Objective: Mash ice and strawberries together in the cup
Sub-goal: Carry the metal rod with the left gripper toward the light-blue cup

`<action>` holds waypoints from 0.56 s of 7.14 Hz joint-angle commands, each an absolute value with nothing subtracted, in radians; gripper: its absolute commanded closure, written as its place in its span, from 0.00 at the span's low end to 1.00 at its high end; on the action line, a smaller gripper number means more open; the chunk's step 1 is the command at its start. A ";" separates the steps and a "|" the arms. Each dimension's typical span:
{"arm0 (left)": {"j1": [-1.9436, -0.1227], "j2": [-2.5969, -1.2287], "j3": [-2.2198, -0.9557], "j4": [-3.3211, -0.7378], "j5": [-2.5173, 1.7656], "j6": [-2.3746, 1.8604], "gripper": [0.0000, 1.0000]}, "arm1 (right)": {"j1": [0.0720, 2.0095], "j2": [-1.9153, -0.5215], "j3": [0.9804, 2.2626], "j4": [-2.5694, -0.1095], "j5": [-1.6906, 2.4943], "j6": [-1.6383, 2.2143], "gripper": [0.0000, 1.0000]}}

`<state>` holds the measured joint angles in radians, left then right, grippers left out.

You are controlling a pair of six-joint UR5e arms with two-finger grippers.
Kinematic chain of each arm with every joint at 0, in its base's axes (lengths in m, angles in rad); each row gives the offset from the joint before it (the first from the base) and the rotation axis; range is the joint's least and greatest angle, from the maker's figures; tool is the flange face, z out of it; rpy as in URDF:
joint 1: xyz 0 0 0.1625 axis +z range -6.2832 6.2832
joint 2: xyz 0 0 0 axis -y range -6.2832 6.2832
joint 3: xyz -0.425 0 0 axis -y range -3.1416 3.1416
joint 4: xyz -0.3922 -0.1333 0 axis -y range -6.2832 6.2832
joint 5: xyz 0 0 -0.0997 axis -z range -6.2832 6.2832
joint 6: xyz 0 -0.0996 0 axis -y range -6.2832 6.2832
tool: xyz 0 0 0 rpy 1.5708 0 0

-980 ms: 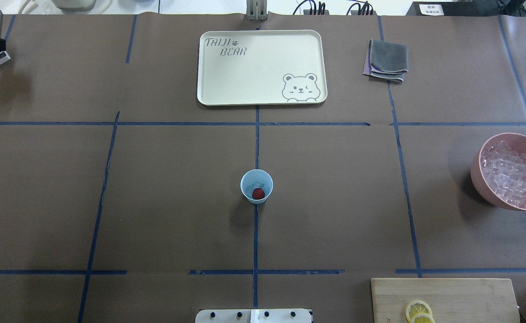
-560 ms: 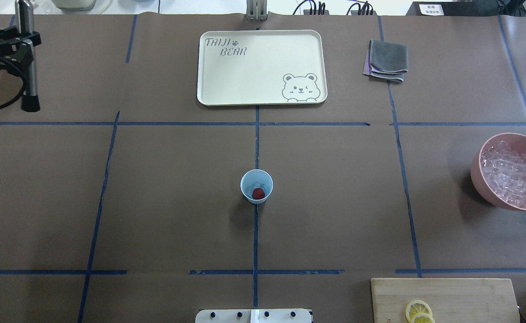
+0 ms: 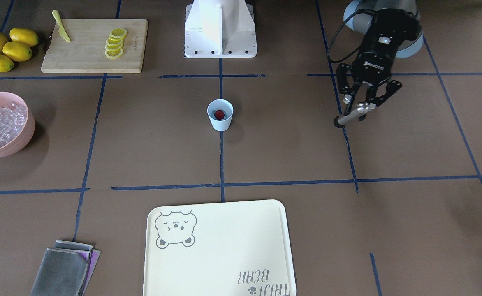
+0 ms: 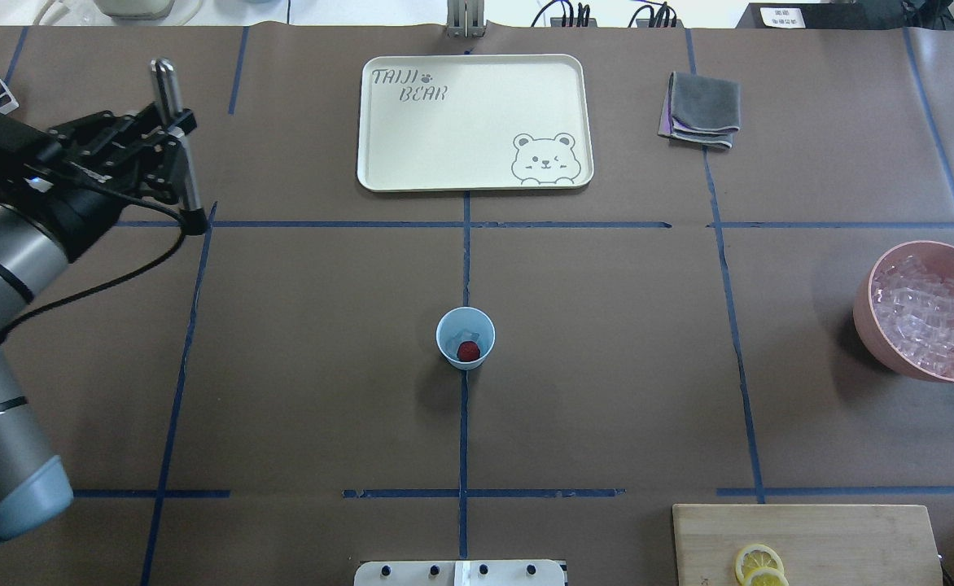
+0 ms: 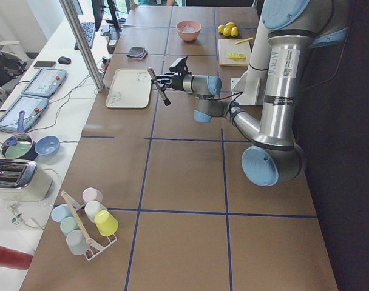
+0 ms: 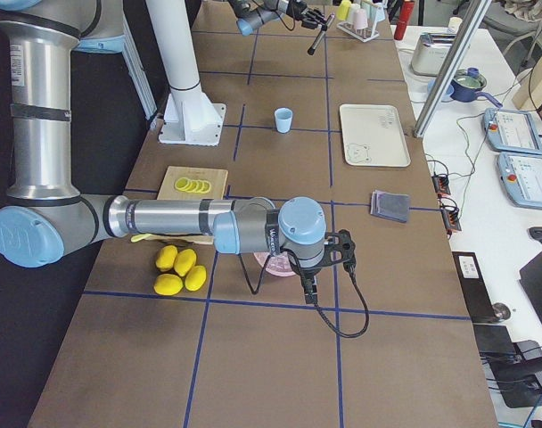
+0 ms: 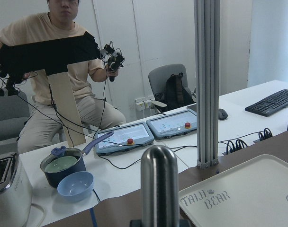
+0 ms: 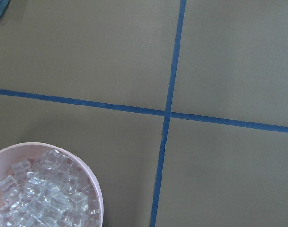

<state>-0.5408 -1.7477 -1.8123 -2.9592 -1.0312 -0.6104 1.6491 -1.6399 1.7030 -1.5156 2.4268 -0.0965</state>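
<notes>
Nearest the robot, on its right side: a wooden cutting board (image 4: pixel 803 533) w/ lemon slices (image 4: pixel 758 563) and a yellow-green knife (image 3: pixel 61 31) on it, whole lemons (image 3: pixel 8 47) just beside. A bit farther, at the right table edge, the right gripper (image 6: pixel 309 287) hung near the pink bowl (image 4: pixel 862 303); its jaws were wide open. Mid-table, the cup (image 4: pixel 439 325) stood on the centre tape line, well apart from the rest. Btwn it and the left gripper (image 4: pixel 174 129) lay only the brown-papered table (image 4: pixel 607 366) w/ its blue tape lines. Farthest out were the cream bear tray (image 4: pixel 469 130), straight beyond the cup, and a folded grey cloth (image 4: pixel 701 106) to the tray's right.

Containers: the pink bowl held a heap of clear cubes (image 4: pixel 929 317). The cup held a few pcs of ice (image 4: pixel 467 334) and one dark red strawberry (image 4: pixel 468 352), berry on the robot's side, ice just beyond it.

Orientation: the cup was upright, mouth up, long axis vertical. The left gripper, to the left of and beyond the cup, had its jaws clamped on a metal rod (image 4: pixel 188 189) at the upper shaft. Rod's long axis was near vertical but tilted, rounded steel end up, black tip down by a tape crossing. The tip was clear of the paper.
</notes>
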 commanded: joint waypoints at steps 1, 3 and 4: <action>-0.437 -1.865 -1.672 -3.249 -0.994 -0.612 1.00 | 1.649 -1.641 1.706 -1.514 2.424 -0.095 0.01; -0.431 -1.897 -1.646 -3.382 -1.095 -0.614 1.00 | 1.649 -1.643 1.712 -1.513 2.431 -0.095 0.01; -0.430 -1.937 -1.644 -3.385 -1.101 -0.614 1.00 | 1.649 -1.644 1.710 -1.513 2.433 -0.095 0.01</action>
<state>-0.4328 -1.8977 -1.6502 -3.3560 -1.0729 -0.6133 1.6491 -1.6431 1.7098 -1.5127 2.4299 -0.0952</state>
